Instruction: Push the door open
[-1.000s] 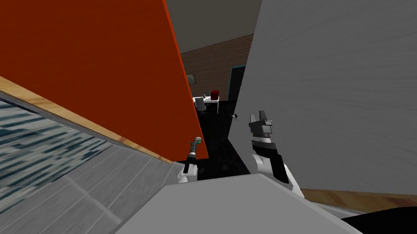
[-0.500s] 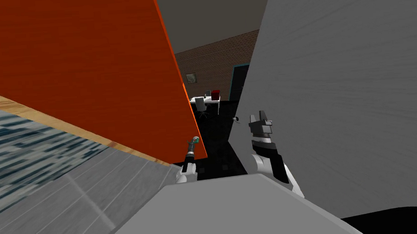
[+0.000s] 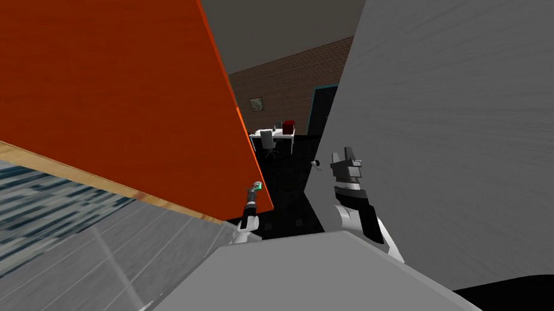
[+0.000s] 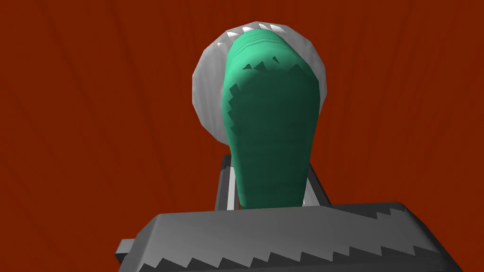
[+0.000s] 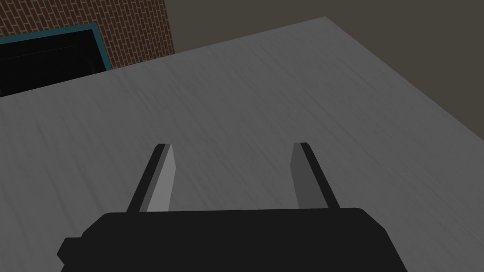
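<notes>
Over the last second the gap between the tall orange door panel point(image 3: 116, 94) and the broad grey streaked panel point(image 3: 466, 121) on our right has widened; more of the brown brick wall point(image 3: 292, 83) beyond shows now. We read this as the door swinging away from us, partly open but not yet wide enough for our body.

The door stands on our left, its free edge just to the right of the left gripper point(image 3: 255, 191), whose fingers point(image 4: 229, 189) are clamped on the sides of the green lever handle point(image 4: 272, 118), which sits on a round grey rosette point(image 4: 205, 94).

The right gripper point(image 5: 234, 146) hangs just beside the grey panel, fingers apart and holding nothing – a small knob point(image 3: 315, 162) juts from that panel's edge near it.

Through the gap we see a white desk point(image 3: 274, 133) with a red box point(image 3: 288, 126) on it, a white chair point(image 3: 267, 140), a small framed picture point(image 3: 257, 104) and a teal-framed doorway point(image 3: 321, 109), all well apart from us. What hems us in, we judge, is the grey panel – close on the right, leaving a narrow passage.
</notes>
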`<state>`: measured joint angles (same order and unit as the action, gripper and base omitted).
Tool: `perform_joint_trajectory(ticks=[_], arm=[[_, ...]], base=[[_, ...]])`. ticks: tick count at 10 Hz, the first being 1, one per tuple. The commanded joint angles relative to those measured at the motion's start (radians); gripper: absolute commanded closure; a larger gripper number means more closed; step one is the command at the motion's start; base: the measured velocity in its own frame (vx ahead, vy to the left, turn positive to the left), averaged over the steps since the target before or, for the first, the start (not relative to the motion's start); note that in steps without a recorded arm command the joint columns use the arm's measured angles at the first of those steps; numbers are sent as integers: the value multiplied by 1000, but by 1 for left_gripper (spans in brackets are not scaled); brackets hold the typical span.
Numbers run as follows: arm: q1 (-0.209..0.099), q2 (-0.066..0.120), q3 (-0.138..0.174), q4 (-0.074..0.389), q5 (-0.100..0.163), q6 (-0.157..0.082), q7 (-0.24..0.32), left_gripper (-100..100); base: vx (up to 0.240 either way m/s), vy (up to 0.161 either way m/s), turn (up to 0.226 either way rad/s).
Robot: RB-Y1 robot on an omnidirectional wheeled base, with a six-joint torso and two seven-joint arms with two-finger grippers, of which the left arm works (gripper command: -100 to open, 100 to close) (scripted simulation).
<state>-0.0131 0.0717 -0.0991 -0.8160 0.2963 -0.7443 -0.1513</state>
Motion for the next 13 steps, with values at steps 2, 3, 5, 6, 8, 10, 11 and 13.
perform_joint_trajectory(ticks=[2, 3, 5, 6, 8, 10, 11, 13], arm=[[-24, -1, 39, 28, 8, -17, -3, 100], [-26, -4, 47, 31, 10, -18, -5, 100], [-24, -3, 53, 34, 11, -14, -6, 100], [-26, 5, 69, 34, 19, -18, -16, 100], [-27, 11, 86, 34, 27, -22, -29, 100], [-28, 14, 103, 34, 36, -25, -41, 100], [-29, 16, 117, 34, 43, -28, -52, 100], [-30, 16, 143, 34, 56, -33, -71, 100]], base=[[193, -114, 68], [185, -76, 49], [134, -38, 33], [139, -17, 51], [190, -18, 44], [204, -33, 60], [231, -35, 72], [259, -25, 95]])
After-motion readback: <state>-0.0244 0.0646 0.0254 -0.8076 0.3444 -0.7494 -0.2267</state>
